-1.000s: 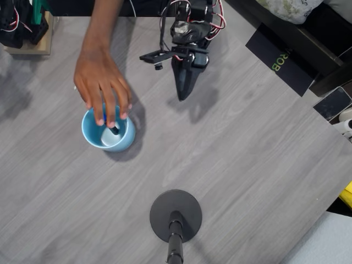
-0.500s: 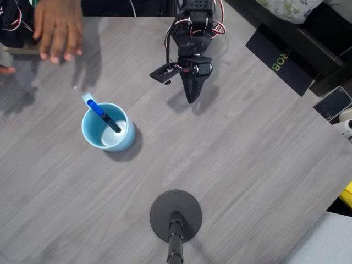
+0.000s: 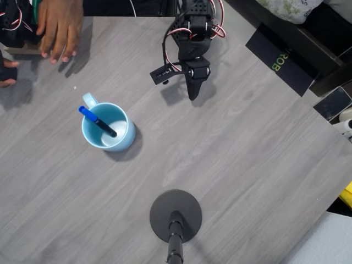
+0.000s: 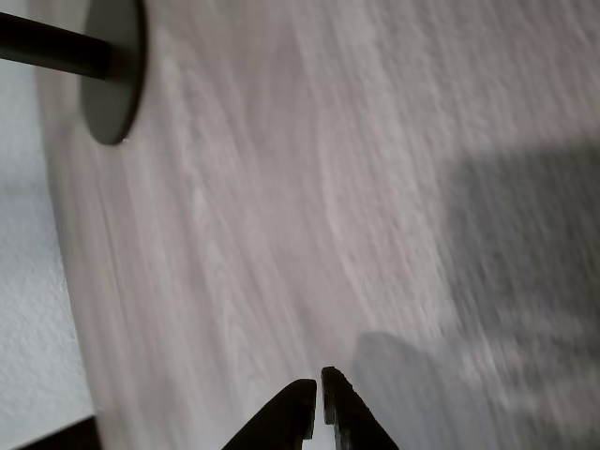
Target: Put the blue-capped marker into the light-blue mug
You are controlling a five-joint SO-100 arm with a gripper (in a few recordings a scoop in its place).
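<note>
The light-blue mug (image 3: 108,127) stands on the grey wood table at the left in the overhead view, handle toward the upper left. The blue-capped marker (image 3: 97,121) leans inside it, its blue cap sticking out over the upper-left rim and its dark barrel down in the cup. My black gripper (image 3: 192,97) hangs near the table's back middle, well to the right of the mug, pointing down the picture. It is shut with nothing between its fingers. In the wrist view the gripper (image 4: 318,384) shows two closed fingertips over bare table.
A person's hand (image 3: 58,27) rests at the table's back-left edge beside a wooden block (image 3: 25,47). A black round stand base (image 3: 176,215) with a pole sits at the front middle. A black box (image 3: 283,58) lies at the back right.
The person's hand left the mug and withdrew to the back-left edge, leaving the marker in the mug. The marker has tipped further left. My gripper has stayed in about the same place.
</note>
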